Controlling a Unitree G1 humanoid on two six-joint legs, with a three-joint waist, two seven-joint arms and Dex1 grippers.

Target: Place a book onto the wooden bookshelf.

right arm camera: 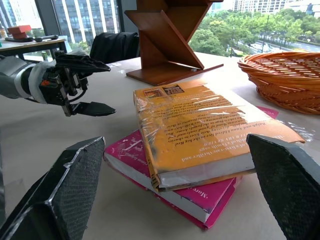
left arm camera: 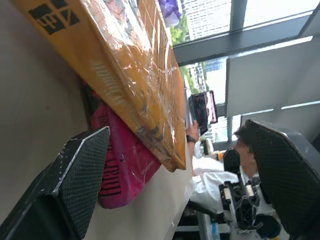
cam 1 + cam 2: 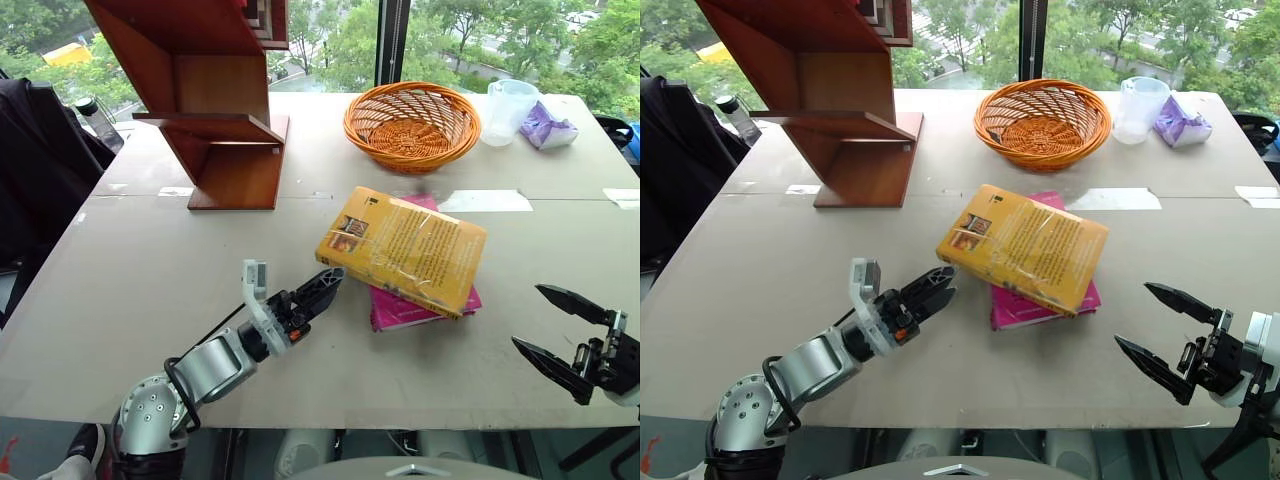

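Flanking book (image 3: 405,249), both hands spread, table (image 3: 150,300) edge near

glossy film-wrapped book (image 3: 405,250), polished wooden bookshelf (image 3: 215,100), woven wicker basket (image 3: 412,125)

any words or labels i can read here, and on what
None read clearly.
Yellow book: lines of print on the cover under shiny wrap, plus a black square mark and spine lettering in the left wrist view; all too blurred to read.
Pink book: spine lettering starts roughly "Mor", the rest unreadable.
Bookshelf and basket: no text seen.
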